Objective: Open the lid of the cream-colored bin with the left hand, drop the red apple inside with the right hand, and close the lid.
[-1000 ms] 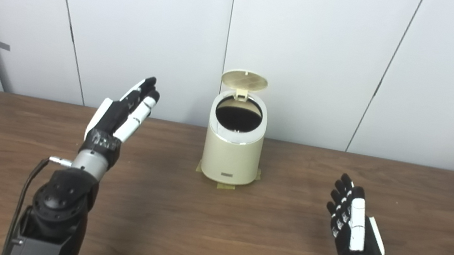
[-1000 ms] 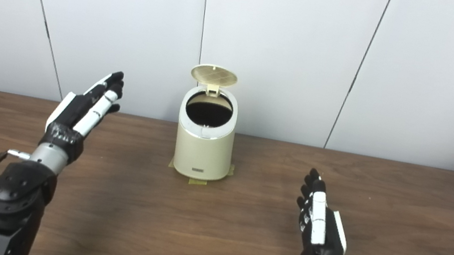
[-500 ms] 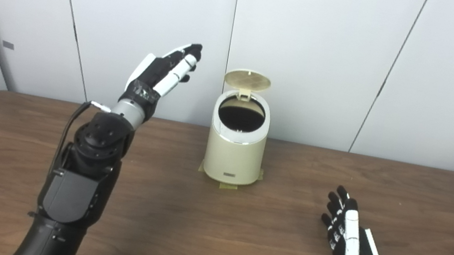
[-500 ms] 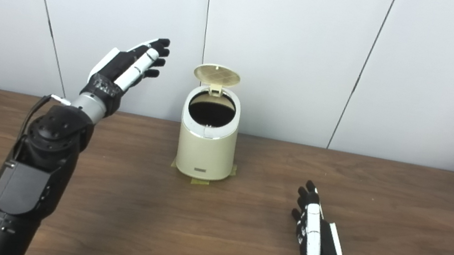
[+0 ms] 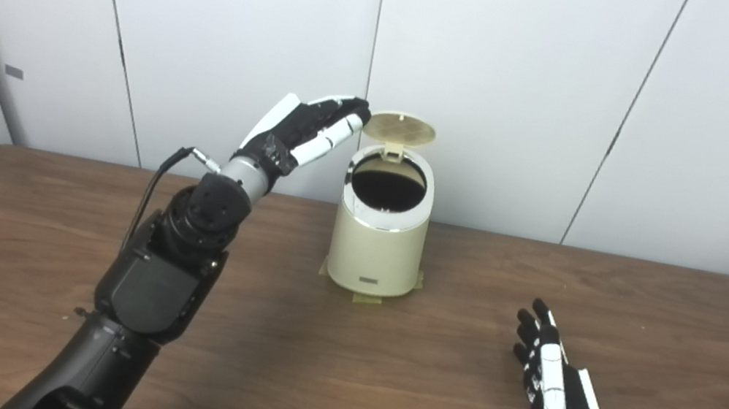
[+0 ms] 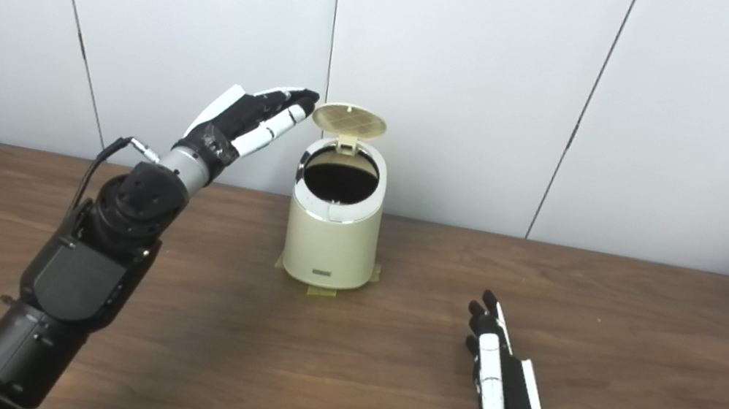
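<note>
1. I am bringing my left hand (image 5: 307, 128) up and across toward the bin (image 5: 377, 236). A second ago it was hovering high over the table (image 5: 335, 377), well to the left of the bin; half a second ago it was raised but apart from the lid (image 5: 399, 129). Now its fingertips (image 5: 359, 115) are arriving right at the lid's left edge, though I cannot tell whether they are touching it or hanging just beside it.

2. I am holding the left hand's fingers stretched out and close together, gripping nothing.

3. I am drawing my right hand (image 5: 555, 395) back toward me and lower over the table, well apart from the bin. Its fingers are extended and a little spread, and it is holding nothing.

4. The lid is standing upright on its hinge at the back, and the round mouth of the bin is showing dark and open. It has been standing that way through the whole second.

5. I am seeing no red apple on the table or in either hand. The inside of the bin is too dark to make anything out, so I am judging the apple is probably already dropped in.

6. I am taking this as the start of the last step: getting the left fingers behind or above the lid to tip it forward and down until it shuts.
</note>
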Available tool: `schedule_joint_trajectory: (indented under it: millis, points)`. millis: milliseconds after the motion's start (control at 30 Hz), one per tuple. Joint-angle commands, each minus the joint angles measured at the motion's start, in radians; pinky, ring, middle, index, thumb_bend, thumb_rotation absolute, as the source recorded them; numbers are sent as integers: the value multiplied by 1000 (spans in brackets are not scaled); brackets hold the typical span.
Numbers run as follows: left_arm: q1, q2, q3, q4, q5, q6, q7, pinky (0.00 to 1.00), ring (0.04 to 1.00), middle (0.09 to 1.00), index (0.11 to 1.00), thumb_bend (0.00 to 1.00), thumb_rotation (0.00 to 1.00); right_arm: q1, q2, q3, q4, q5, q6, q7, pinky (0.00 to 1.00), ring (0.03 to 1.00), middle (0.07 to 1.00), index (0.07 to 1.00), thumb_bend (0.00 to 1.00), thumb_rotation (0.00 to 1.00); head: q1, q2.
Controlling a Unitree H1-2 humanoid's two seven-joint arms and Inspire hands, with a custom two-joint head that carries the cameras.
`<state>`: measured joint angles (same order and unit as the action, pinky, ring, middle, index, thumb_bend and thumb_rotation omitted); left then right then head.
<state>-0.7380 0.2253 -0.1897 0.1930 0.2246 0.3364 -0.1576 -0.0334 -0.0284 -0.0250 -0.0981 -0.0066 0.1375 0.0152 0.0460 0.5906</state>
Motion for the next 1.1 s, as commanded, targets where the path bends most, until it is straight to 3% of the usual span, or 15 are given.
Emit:
schedule_joint_trajectory:
  millis: [0,500,767,1067]
  points:
    - [-63,17,-11,-51,36,-7,-2,903,926,915,882,565,876,-24,-9,5,-9,-7,-42,2,943,959,945,968,602,1000,2,1]
    - [-23,39,-70,-168,168,24,-47,849,917,927,900,483,845,-26,-41,29,18,-71,-68,-8,883,935,929,972,553,1000,2,-4]
    - [2,64,-106,-242,249,36,-78,807,894,905,872,518,817,-40,-36,14,27,-54,-48,-13,877,928,926,988,573,1000,7,-3]
    - [0,75,-140,-251,317,57,-144,799,896,903,871,533,825,-58,-28,0,25,-36,-41,-20,891,935,921,990,579,1000,9,-6]
